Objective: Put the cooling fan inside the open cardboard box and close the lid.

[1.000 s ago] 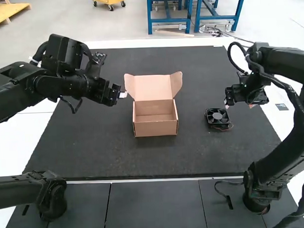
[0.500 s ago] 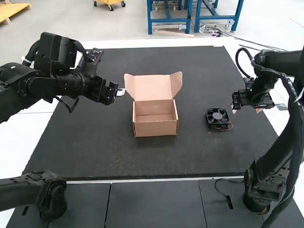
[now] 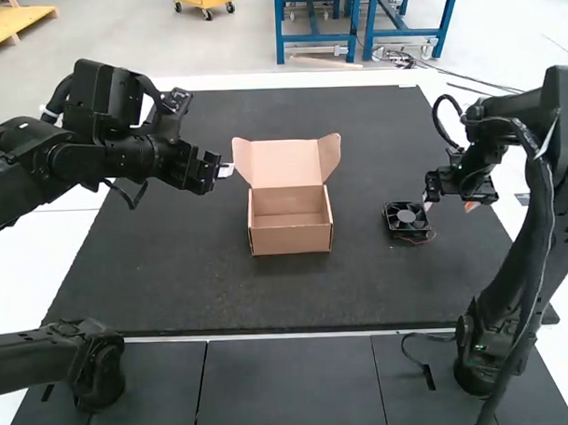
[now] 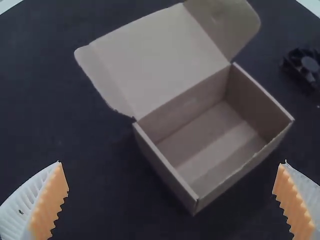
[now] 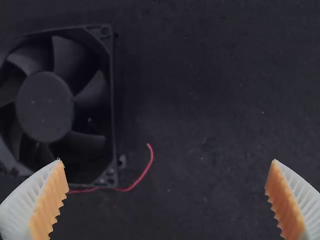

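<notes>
Our right gripper (image 3: 446,188) has swung back toward the cooling fan (image 3: 408,219), fingers wide apart, holding nothing. The fan lies flat just under it, a bit to one side, so we think grabbing comes next. Our left gripper (image 3: 211,168), also spread and holding nothing, hangs beside the open cardboard box (image 3: 290,212).

Both arms are matte black: the left arm (image 3: 58,164) bulky with boxy joint housings, the right arm (image 3: 532,106) slimmer, a black cable (image 3: 437,114) looping at its wrist. Each stands on a rounded black base (image 3: 91,364). The left pincer (image 3: 214,168) and right pincer (image 3: 445,190) carry white ribbed fingers (image 4: 22,212) faced with saw-toothed orange pads (image 5: 47,200)
</notes>
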